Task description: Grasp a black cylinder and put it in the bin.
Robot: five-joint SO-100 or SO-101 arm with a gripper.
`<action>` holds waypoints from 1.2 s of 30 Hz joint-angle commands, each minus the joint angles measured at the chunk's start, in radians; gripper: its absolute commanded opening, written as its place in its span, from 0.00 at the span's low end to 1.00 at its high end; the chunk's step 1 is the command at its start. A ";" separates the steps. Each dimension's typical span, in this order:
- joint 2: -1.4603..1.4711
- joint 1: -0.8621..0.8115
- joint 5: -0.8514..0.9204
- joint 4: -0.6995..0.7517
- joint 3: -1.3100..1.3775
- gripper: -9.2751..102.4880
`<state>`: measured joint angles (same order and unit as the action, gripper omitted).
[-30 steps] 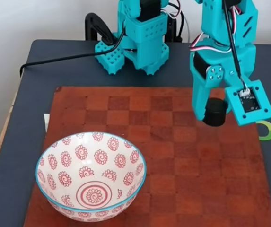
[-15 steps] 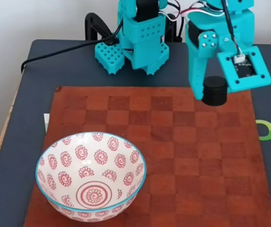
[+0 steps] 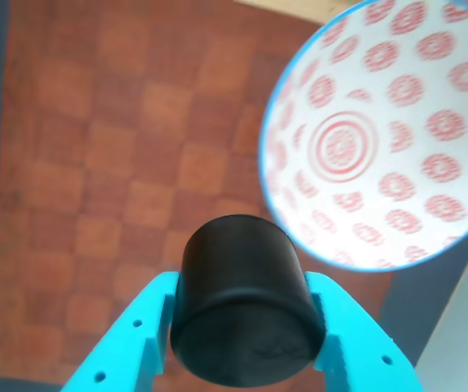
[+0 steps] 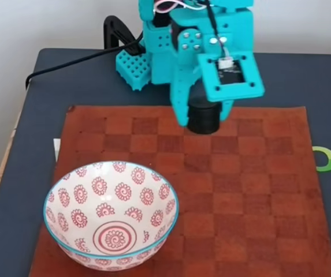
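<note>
In the other view the bowl [image 3: 413, 106] is cut off at the top and right edges, and the gripper [image 3: 246, 343] is cropped at the bottom, so only the tips of its two teal fingers [image 3: 135, 327] are seen. In the fixed view the arm [image 4: 171, 40] is cut off at the top edge; the upper part of the cylinder [image 4: 203, 118] is covered by the camera mount [image 4: 229, 75], and both fingers are made out, the right one being partly hidden behind the mount. A green ring [image 4: 326, 158] at the right edge is only partly seen. The cylinder is short, squat, matte black, w/ a flat round end on which a faint embossed mark is seen, too blurred to be read. It is clamped from both sides between the fingers, which are spread about as wide as its body and press on its curved wall. In the fixed view it is held over the far middle of the checkered board [image 4: 246, 202], near the back edge; it is not touching the board. The bowl, white w/ a blue rim and red dotted circles, sits at the board's front left, well apart from the cylinder. A black cable [image 4: 67, 66] is laid across the dark table [image 4: 38, 144].
</note>
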<state>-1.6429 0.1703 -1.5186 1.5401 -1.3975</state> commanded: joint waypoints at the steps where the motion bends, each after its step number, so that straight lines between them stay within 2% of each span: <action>1: -0.005 -0.046 0.031 -0.060 0.038 0.22; 7: -0.003 -0.121 0.037 -0.084 0.044 0.22; 17: 0.094 -0.187 0.058 -0.241 0.052 0.22; 34: 0.351 -0.218 0.058 -0.230 0.198 0.23; 36: 0.354 -0.218 0.057 -0.227 0.198 0.27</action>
<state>-1.2793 -0.0460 -1.4665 1.3100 -1.2441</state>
